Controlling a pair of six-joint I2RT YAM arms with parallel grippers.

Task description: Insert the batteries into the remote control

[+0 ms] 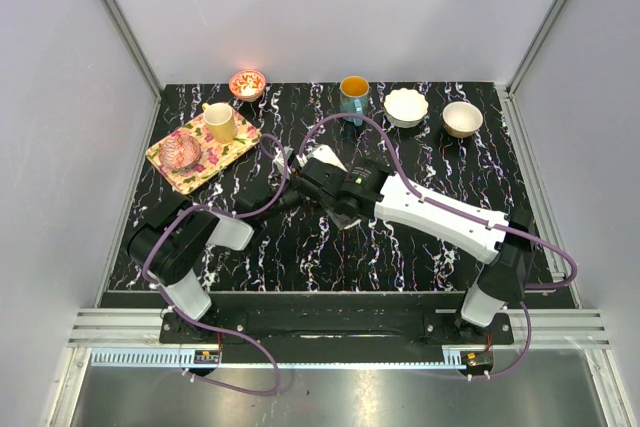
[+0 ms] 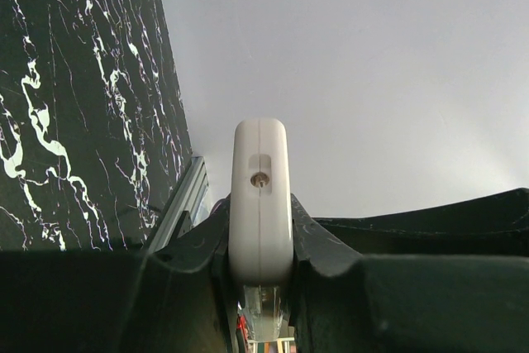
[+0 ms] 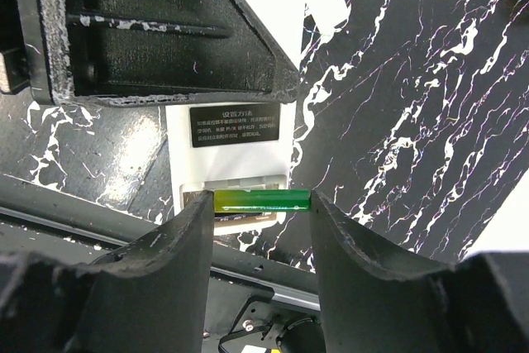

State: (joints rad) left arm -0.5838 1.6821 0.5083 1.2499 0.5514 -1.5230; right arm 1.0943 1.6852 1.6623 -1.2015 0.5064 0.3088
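Observation:
The white remote control (image 3: pixel 235 126) lies back-up, with a black label and an open recessed compartment (image 3: pixel 235 214) at its near end. My left gripper (image 2: pixel 260 229) is shut on the remote control (image 2: pixel 260 204), which shows end-on between its fingers. My right gripper (image 3: pixel 258 204) is shut on a green battery (image 3: pixel 262 201), held end to end, lying across the compartment opening. In the top view both grippers meet at mid-table, the left gripper (image 1: pixel 290 162) beside the right gripper (image 1: pixel 322 179), with a bit of the remote control (image 1: pixel 328 159) showing.
At the back left, a floral tray (image 1: pixel 165 159) carries a yellow cup (image 1: pixel 220 122) and a pink glass bowl (image 1: pixel 183 152). Along the back edge stand a small red bowl (image 1: pixel 247 83), a teal cup (image 1: pixel 354 95), a white bowl (image 1: pixel 406 107) and a beige bowl (image 1: pixel 462 118).

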